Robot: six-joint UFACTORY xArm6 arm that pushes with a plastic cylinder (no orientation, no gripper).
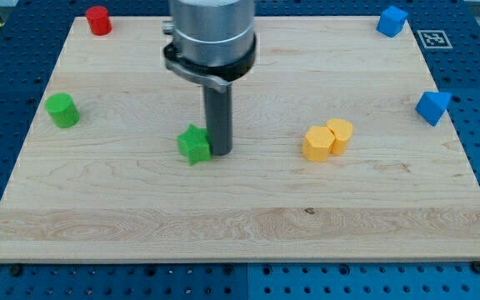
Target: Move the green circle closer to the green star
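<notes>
The green circle (61, 109) is a short green cylinder near the board's left edge. The green star (194, 145) lies left of the board's centre, well to the right of the circle and a little lower. My tip (219, 152) stands on the board right beside the star's right side, touching or nearly touching it. The tip is far to the right of the green circle.
A red cylinder (98, 19) sits at the top left. Two yellow blocks (327, 139) lie together right of centre. A blue block (392, 20) is at the top right and a blue triangular block (432, 107) near the right edge. The wooden board (240, 233) rests on a blue pegboard.
</notes>
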